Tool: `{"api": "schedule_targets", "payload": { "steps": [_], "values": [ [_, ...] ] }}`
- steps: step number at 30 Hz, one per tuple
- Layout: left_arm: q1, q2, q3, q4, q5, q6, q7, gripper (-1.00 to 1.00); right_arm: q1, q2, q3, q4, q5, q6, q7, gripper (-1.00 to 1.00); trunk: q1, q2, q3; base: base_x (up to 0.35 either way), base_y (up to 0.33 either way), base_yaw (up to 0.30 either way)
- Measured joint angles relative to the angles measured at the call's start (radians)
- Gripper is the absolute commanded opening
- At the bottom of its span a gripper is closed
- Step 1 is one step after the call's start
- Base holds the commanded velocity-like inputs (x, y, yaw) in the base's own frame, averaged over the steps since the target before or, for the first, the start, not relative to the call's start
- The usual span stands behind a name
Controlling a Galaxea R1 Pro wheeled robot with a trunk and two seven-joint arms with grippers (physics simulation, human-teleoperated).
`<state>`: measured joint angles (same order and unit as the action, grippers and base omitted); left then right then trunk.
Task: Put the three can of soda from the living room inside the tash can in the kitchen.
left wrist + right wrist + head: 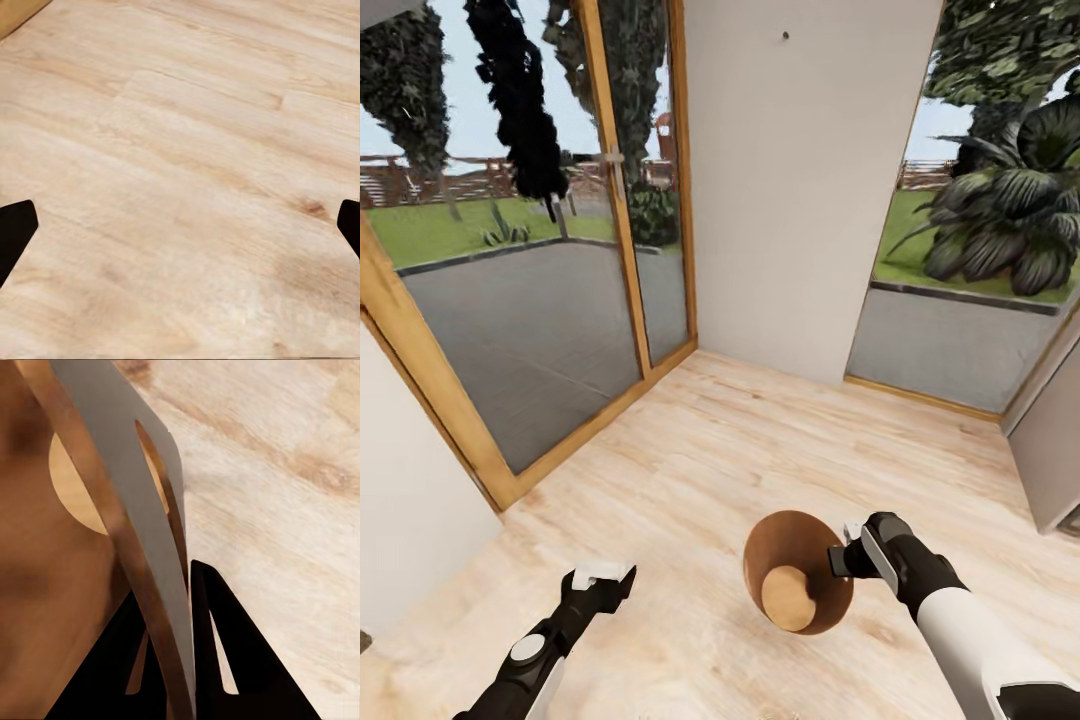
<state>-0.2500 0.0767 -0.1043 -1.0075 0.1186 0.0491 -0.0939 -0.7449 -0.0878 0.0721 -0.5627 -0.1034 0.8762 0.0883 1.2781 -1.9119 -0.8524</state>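
Head view: the bin (pixel 800 572) is off the wooden floor (pixel 690 460), tipped so that its brown inside and round bottom face the camera, near the right of the scene. The right gripper (pixel 842 556) holds it by the right side of the rim. In the right wrist view the black fingers (pixel 225 660) are closed on the bin's wall (pixel 112 427), one on the grey outside and one on the brown inside. The left gripper (pixel 600 580) hangs low at the near left, well apart from the bin. In the left wrist view its two dark fingertips (pixel 15 229) stand wide apart over bare planks, with nothing between them. Beyond, a wood-framed glass door (pixel 530 300) and a white wall (pixel 800 180) face a garden.
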Motion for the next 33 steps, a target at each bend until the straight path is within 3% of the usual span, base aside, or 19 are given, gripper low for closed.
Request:
{"api": "schedule_targets", "payload": {
  "steps": [9,17,25,33],
  "values": [
    [0.0,0.0,0.0,0.001,0.0,0.0,0.0,1.0,0.001,-0.001,0.0,0.0,-0.001,-0.005,0.004,-1.0,0.0,0.0,-0.006,-0.138,0.258,0.204],
    [0.0,0.0,0.0,0.001,-0.001,0.0,0.0,1.0,0.001,-0.001,0.001,0.0,0.0,-0.009,0.005,-1.0,0.0,0.0,-0.007,-0.026,0.202,0.049],
    [0.0,0.0,0.0,0.001,-0.002,0.0,0.0,1.0,0.001,0.002,0.001,0.0,0.005,-0.009,0.004,-1.0,0.0,0.0,-0.007,-0.001,0.042,0.033],
    [0.0,0.0,0.0,0.001,-0.002,0.0,0.0,1.0,0.001,0.006,0.001,0.0,0.003,-0.009,0.004,-1.0,0.0,0.0,-0.007,0.0,0.004,0.195]
  ]
}}
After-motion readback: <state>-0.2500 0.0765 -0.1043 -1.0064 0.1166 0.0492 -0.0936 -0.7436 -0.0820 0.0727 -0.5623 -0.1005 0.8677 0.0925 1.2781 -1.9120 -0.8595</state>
